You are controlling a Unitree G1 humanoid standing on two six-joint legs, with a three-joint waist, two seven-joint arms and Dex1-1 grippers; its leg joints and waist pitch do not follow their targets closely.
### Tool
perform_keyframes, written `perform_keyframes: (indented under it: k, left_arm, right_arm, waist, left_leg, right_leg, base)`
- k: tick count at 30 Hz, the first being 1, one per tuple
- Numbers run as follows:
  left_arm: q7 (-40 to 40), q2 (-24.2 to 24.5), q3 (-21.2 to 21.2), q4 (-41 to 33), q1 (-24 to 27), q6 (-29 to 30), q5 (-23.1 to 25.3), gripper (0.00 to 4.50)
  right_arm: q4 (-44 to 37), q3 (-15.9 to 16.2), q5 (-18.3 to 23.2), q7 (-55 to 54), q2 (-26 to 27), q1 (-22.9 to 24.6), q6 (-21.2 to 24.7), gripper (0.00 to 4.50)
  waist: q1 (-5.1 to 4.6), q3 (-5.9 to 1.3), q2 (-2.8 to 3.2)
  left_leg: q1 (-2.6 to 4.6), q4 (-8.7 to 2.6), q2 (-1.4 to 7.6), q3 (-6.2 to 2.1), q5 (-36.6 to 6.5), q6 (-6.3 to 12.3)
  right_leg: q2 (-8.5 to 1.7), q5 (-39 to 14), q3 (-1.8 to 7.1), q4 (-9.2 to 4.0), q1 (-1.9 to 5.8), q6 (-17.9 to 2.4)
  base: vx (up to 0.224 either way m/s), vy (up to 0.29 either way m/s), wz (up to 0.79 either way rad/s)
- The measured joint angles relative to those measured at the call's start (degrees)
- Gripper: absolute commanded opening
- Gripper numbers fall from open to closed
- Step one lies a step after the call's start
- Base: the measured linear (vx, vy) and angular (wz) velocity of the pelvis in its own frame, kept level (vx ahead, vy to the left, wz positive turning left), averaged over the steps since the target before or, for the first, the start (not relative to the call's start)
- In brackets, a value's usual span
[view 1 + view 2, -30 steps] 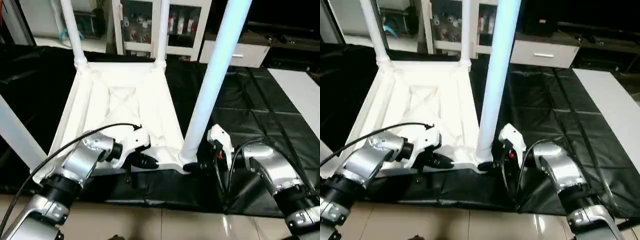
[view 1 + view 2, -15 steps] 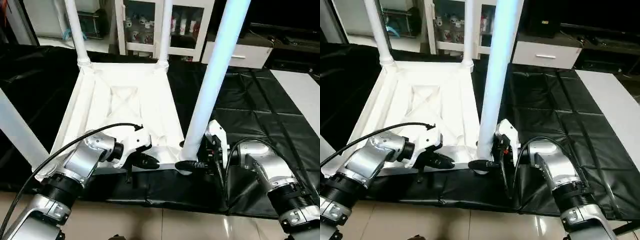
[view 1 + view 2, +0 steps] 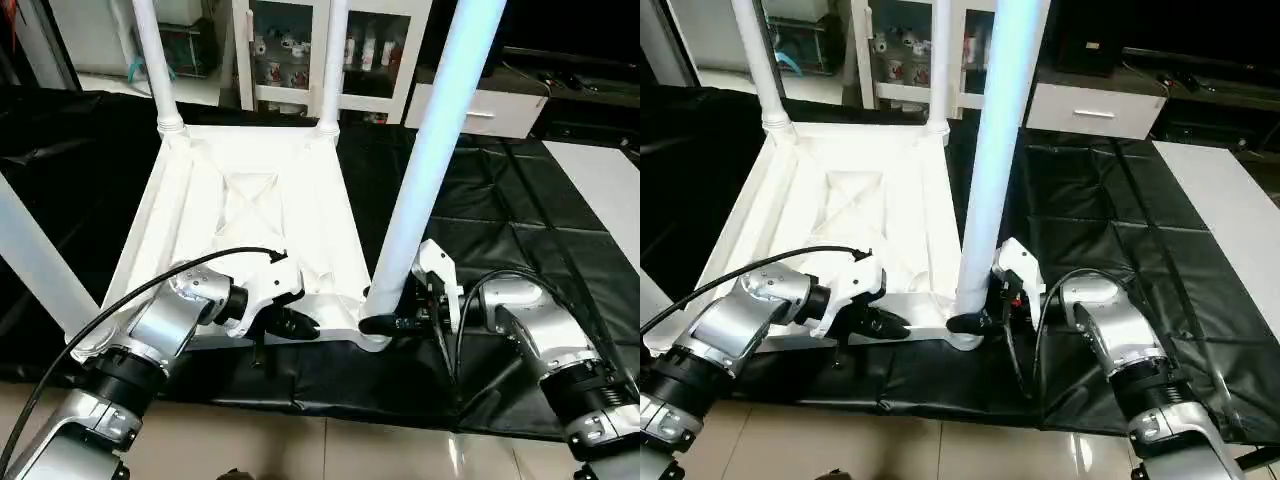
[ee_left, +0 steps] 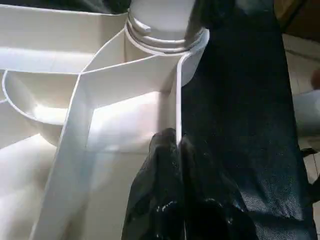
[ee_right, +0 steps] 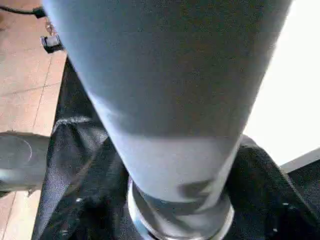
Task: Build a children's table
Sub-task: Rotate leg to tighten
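Observation:
The children's table lies upside down: its white tabletop (image 3: 250,210) shows a ribbed, X-braced underside on the black-covered worktable. Two legs (image 3: 155,60) (image 3: 335,50) stand in the far corner sockets, one (image 3: 30,260) rises at the near left, and a thick one (image 3: 430,150) at the near right. My left gripper (image 3: 305,327) is shut, pinching the tabletop's near rim (image 4: 177,115) just left of that socket. My right gripper (image 3: 380,322) is closed around the base of the near right leg (image 5: 170,100), a black finger (image 5: 75,200) on each side.
The black cover (image 3: 500,210) spreads to the right and left of the tabletop. A white cabinet with glass doors (image 3: 300,50) and a white drawer unit (image 3: 480,105) stand behind. A white surface (image 3: 600,180) lies at far right. Tiled floor (image 3: 300,450) runs along the near edge.
My right gripper has moved slightly at the near right leg's base and its fingers have closed further around it. The left gripper has stayed on the rim.

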Motion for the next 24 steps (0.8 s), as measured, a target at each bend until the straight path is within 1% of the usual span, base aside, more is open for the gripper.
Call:
perform_keyframes:
  k: [1,2,5,10,14,15,17,19,20,21,22,24]
  left_arm:
    - [0.0,0.0,0.0,-0.1,0.1,0.1,0.0,0.00]
    - [0.0,0.0,0.0,-0.1,0.1,0.2,0.0,0.00]
    - [0.0,0.1,0.0,-0.2,0.1,0.4,0.0,0.00]
    - [0.2,0.0,0.0,0.4,-0.1,0.2,0.4,0.00]
    - [0.8,-0.5,0.0,1.5,-0.6,0.5,0.7,0.00]
    - [2.0,-1.0,0.2,2.4,-1.0,0.6,0.8,0.00]
    - [8.6,-4.3,1.8,6.5,-2.6,0.9,2.3,0.00]
    - [14.4,-7.0,3.0,9.9,-4.3,1.2,3.1,0.00]
    - [18.4,-9.4,3.6,12.1,-5.5,1.6,3.7,0.00]
    - [20.4,-10.7,3.9,13.3,-6.1,2.0,3.7,0.00]
    - [23.3,-12.5,4.4,14.9,-6.9,2.7,3.7,0.00]
    - [26.2,-13.8,5.0,16.6,-7.9,3.5,3.7,0.00]
  right_arm:
    - [0.3,0.1,-0.2,0.0,0.0,0.0,-0.6,2.37]
    - [0.3,0.1,-0.4,0.0,0.0,0.0,-0.9,2.37]
    - [0.6,0.5,-0.7,-0.6,0.2,-0.2,-2.0,2.18]
    - [1.5,0.5,-1.5,-1.3,0.7,-0.5,-3.1,2.07]
    - [2.0,-0.2,-1.8,-2.4,1.2,-0.5,-3.2,2.03]
    - [3.0,-0.7,-2.0,-4.5,2.2,-0.7,-3.2,2.02]
    - [7.1,-3.4,-2.9,-14.8,5.9,-1.8,-2.9,2.00]
    - [9.8,-5.9,-3.3,-25.3,9.6,-3.0,-1.9,1.99]
    - [11.1,-7.9,-3.5,-32.6,12.2,-3.7,-1.0,1.99]
    - [11.7,-8.8,-3.6,-36.3,13.2,-4.0,-0.6,1.98]
    - [12.6,-9.9,-3.8,-41.1,14.7,-4.6,-0.4,1.98]
    - [13.8,-10.9,-4.1,-46.1,16.3,-5.4,-0.3,1.97]
  waist:
    - [0.01,-0.02,0.00]
    - [0.01,-0.04,0.00]
    - [-0.06,-0.13,0.05]
    - [-0.51,-0.28,0.09]
    - [-0.78,-0.34,0.07]
    - [-0.98,-0.39,-0.01]
    - [-1.51,-0.50,-0.26]
    - [-2.43,-0.47,-0.31]
    - [-2.82,-0.44,-0.27]
    - [-3.15,-0.39,-0.14]
    - [-3.72,-0.30,-0.07]
    - [-4.11,-0.09,0.21]
  left_leg:
    - [0.01,0.00,0.00,0.00,0.0,0.00]
    - [0.02,0.00,0.00,0.00,0.0,0.00]
    - [0.06,0.01,0.00,0.00,0.0,0.00]
    - [0.21,0.00,-0.01,-0.04,0.0,0.00]
    - [0.38,0.00,-0.02,-0.05,0.0,0.00]
    - [0.52,-0.01,-0.03,-0.05,0.0,0.00]
    - [0.81,-0.01,-0.03,-0.15,0.0,-0.01]
    - [0.86,0.01,-0.05,-0.41,0.0,-0.02]
    - [0.81,0.04,-0.06,-0.64,0.0,-0.02]
    - [0.78,-0.02,-0.09,-1.03,0.0,-0.02]
    - [0.75,-0.06,-0.08,-1.52,0.0,-0.02]
    - [0.75,-0.14,0.05,-2.14,0.0,-0.03]
  right_leg:
    - [0.00,0.0,0.00,0.00,0.01,0.0]
    - [0.00,0.0,0.00,0.01,0.01,0.0]
    - [0.00,0.0,0.00,0.01,0.05,0.0]
    - [0.00,0.0,0.01,0.02,0.20,0.0]
    - [0.00,-0.1,0.02,0.02,0.35,0.2]
    - [0.00,-0.1,0.02,0.02,0.43,0.2]
    - [0.01,-0.1,-0.06,0.01,0.59,0.2]
    - [-0.02,-0.2,-0.33,-0.31,0.61,0.3]
    - [-0.03,-0.2,-0.57,-0.67,0.56,0.3]
    - [-0.02,-0.2,-0.95,-1.20,0.69,0.3]
    - [-0.07,-0.2,-1.68,-1.86,0.92,0.3]
    - [-0.10,-0.2,-2.76,-2.92,1.38,0.3]
  base:
    - [0.000,0.000,0.00]
    - [0.000,0.000,0.00]
    - [0.000,0.000,0.00]
    - [0.000,0.000,0.00]
    - [0.000,0.000,0.00]
    - [0.000,0.000,0.00]
    - [-0.027,-0.002,-0.02]
    - [-0.035,0.004,-0.06]
    - [-0.072,0.028,-0.20]
    - [-0.097,0.051,-0.29]
    - [-0.061,0.041,-0.21]
    - [0.000,0.000,0.00]
